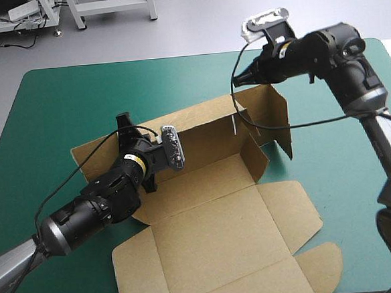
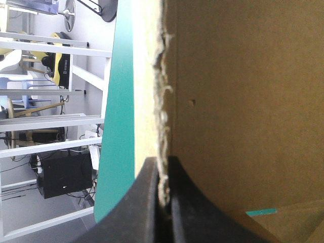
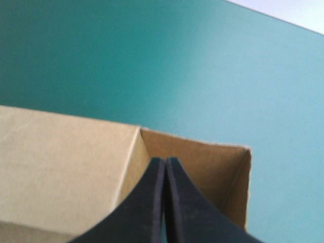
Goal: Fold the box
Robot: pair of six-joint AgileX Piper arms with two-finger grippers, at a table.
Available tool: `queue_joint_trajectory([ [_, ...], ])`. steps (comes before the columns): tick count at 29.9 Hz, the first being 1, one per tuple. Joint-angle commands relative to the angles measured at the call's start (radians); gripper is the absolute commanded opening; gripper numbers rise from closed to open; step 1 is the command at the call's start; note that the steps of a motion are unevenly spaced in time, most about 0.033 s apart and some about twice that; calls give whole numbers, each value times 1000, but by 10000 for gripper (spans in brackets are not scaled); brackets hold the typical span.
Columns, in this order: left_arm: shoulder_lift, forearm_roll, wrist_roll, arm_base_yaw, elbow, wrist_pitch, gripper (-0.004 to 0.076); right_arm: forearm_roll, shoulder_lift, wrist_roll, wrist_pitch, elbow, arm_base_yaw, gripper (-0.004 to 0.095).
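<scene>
Pinching box wall, left pincer angled low

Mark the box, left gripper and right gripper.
box (image 1: 215, 239), high view, flat near panel.
left gripper (image 2: 164, 169), left wrist view, fingertips clamping board edge.
right gripper (image 3: 165, 161), right wrist view, where tips meet.

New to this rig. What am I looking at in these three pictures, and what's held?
Two robot arms work at a table with a teal-green cover. The high view looks down from above and behind them. The other two come from a camera on each wrist, looking along that arm's black fingers. On the table lies the box, a cut sheet of brown board, partly folded: far walls raised, near panels flat. The left gripper is shut on the box, a wall's edge between its fingers. The right gripper is shut with no board between its fingers, pointing at a raised corner.
</scene>
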Motion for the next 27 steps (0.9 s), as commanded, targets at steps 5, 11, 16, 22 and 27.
queue_joint_trajectory([
  [5, -23, -29, -10, -7, -17, -30, -6, -20, 109, -1, 36, -267, -11, -6],
  [11, -23, -29, -14, -7, -17, -30, -6, 11, 171, -10, 12, -273, -54, -6],
  [16, -23, -29, -14, -7, -17, -30, -6, 64, 233, -28, 5, -308, -94, -6],
  [22, -23, -29, -14, -7, -17, -30, -6, 85, 300, -36, 3, -344, -109, -5],
  [27, -23, -29, -14, -7, -17, -30, -6, 105, 352, -46, 7, -356, -109, -5],
])
